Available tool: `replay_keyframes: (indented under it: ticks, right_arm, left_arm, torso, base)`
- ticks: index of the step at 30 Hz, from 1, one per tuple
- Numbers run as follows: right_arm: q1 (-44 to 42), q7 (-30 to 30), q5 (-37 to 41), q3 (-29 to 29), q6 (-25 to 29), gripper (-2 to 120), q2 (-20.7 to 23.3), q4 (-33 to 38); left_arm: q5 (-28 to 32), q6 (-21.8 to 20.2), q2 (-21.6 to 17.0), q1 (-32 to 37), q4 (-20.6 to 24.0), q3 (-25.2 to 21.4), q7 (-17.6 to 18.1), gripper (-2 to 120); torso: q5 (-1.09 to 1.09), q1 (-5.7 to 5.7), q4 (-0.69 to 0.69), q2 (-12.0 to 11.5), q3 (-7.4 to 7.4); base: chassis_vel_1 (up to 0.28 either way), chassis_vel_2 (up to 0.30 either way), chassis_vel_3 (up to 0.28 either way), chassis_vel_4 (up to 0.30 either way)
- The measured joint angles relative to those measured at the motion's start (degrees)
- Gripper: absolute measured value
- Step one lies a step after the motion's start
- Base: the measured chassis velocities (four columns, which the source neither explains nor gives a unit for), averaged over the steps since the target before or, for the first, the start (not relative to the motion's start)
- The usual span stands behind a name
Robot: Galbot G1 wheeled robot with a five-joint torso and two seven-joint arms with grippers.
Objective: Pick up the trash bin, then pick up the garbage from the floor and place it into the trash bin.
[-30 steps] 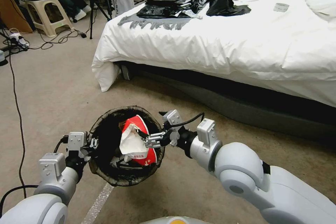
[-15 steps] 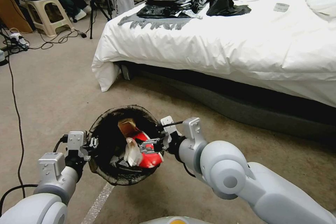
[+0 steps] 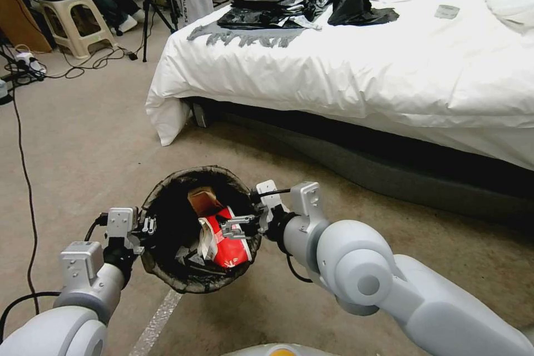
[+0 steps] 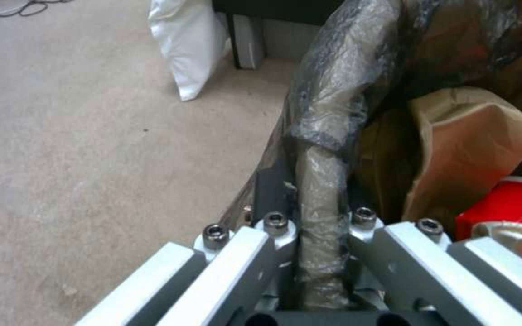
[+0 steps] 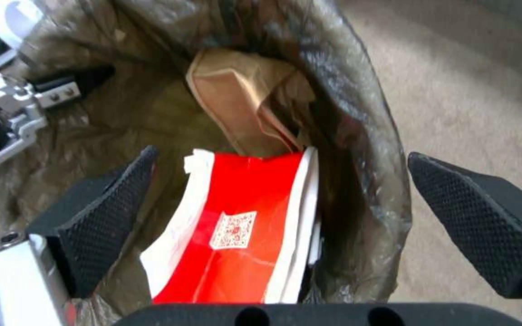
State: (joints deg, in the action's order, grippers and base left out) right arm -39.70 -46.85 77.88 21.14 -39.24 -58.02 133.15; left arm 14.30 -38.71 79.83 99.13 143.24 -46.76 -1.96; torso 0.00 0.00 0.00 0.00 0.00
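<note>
The left gripper (image 3: 146, 227) is clamped on the rim of the trash bin (image 3: 167, 272), holding it up off the carpeted floor (image 3: 83, 139). In the left wrist view the bag-wrapped rim (image 4: 324, 190) runs straight between the two closed fingers (image 4: 255, 244), with the dark liner bag (image 4: 345, 81) folded over it and rising ahead of the gripper.

The right gripper (image 3: 236, 226) hangs over the bin's mouth from the side opposite the left one, and its two black textured fingers (image 5: 101, 213) stand wide apart with nothing between them. Directly below that gap lies the red-and-white carton (image 5: 243, 240), tilted inside the bin and showing a small printed square code on its red face. Just beyond the carton, farther from the right gripper, a brown paper bag (image 5: 243, 99) leans against the liner. From the head camera a bit of crumpled white tissue (image 3: 207, 236) sits against the carton on the side toward the left gripper.

Well beyond both grippers stands a bed (image 3: 361, 78) with white bedding, with black bags (image 3: 300, 0) lying on it.
</note>
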Motion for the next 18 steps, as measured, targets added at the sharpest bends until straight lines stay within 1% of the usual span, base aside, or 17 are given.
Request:
replay_keyframes:
  ticks: [2,4,5,6,8,9,10,12,13,14,16,17,18]
  right_arm:
    - [-0.18,0.9,-0.53,-0.42,0.16,100,0.37,0.44]
    - [-0.52,3.44,-2.34,-1.19,0.84,100,1.29,1.54]
    - [-0.73,5.66,-4.27,-1.71,1.62,100,2.06,2.36]
    - [-0.73,5.66,-4.27,-1.71,1.62,100,2.06,2.36]
    - [-1.17,9.24,-7.59,-2.65,2.83,100,3.2,3.63]
    - [-1.81,11.65,-10.68,-3.48,3.72,100,4.1,4.56]
    - [-1.81,11.65,-10.68,-3.48,3.72,100,4.1,4.56]
    - [-3.53,15.16,-15.9,-4.83,5.59,100,5.46,5.61]
    - [-5.4,17.65,-19.86,-5.86,7.45,100,6.38,6.07]
    - [-5.4,17.65,-19.86,-5.86,7.45,100,6.38,6.07]
    - [-8.85,20.67,-25.98,-7.43,11.58,100,7.66,6.52]
    - [-10.71,22.23,-28.53,-8.79,13.72,100,8.09,6.57]
    - [-10.71,22.23,-28.53,-8.79,13.72,100,8.09,6.57]
  left_arm:
    - [-0.01,0.02,0.0,0.0,0.0,0.03,0.0,1]
    - [-0.04,0.05,0.0,0.03,0.0,0.04,0.0,1]
    - [-0.04,0.05,0.0,0.07,0.0,0.04,0.01,1]
    - [-0.04,0.05,0.0,0.07,0.0,0.04,0.01,1]
    - [-0.04,0.06,0.0,0.1,0.0,0.04,0.01,1]
    - [-0.05,0.06,0.0,0.12,0.0,0.04,0.01,1]
    - [-0.05,0.06,0.0,0.12,0.0,0.04,0.01,1]
    - [-0.04,0.06,0.01,0.19,0.0,0.03,0.01,1]
    - [-0.04,0.06,0.01,0.26,0.0,-0.01,0.01,1]
    - [-0.04,0.06,0.01,0.26,0.0,-0.01,0.01,1]
    - [-0.04,0.06,0.01,0.37,0.0,-0.07,0.0,1]
    - [-0.03,0.06,0.02,0.45,0.0,-0.09,0.0,1]
    - [-0.03,0.06,0.02,0.45,0.0,-0.09,0.0,1]
  torso:
    - [0.0,0.0,-0.01,0.0,0.0]
    - [0.0,0.0,-0.01,0.0,0.0]
    - [0.0,0.0,0.0,0.0,0.0]
    - [0.0,0.0,0.0,0.0,0.0]
    - [0.0,0.0,0.0,0.0,0.0]
    - [0.0,0.0,0.0,0.0,0.0]
    - [0.0,0.0,0.0,0.0,0.0]
    - [0.0,0.0,0.0,0.0,0.0]
    - [0.0,0.0,0.0,0.0,0.0]
    - [0.0,0.0,0.0,0.0,0.0]
    - [0.01,0.0,-0.01,0.0,0.0]
    - [0.0,-0.01,0.02,0.0,0.0]
    - [0.0,-0.01,0.02,0.0,0.0]
  base:
    - [0.0,0.0,0.0,0.0]
    - [0.0,0.0,0.0,0.0]
    - [0.0,0.0,0.0,0.0]
    - [0.0,0.0,0.0,0.0]
    - [0.0,0.0,0.0,0.0]
    - [0.0,0.0,0.0,0.0]
    - [0.0,0.0,0.0,0.0]
    - [0.0,0.0,0.0,0.0]
    - [0.0,0.0,0.0,0.0]
    - [0.0,0.0,0.0,0.0]
    - [0.0,0.0,0.0,0.0]
    - [0.0,0.0,0.0,0.0]
    - [0.0,0.0,0.0,0.0]
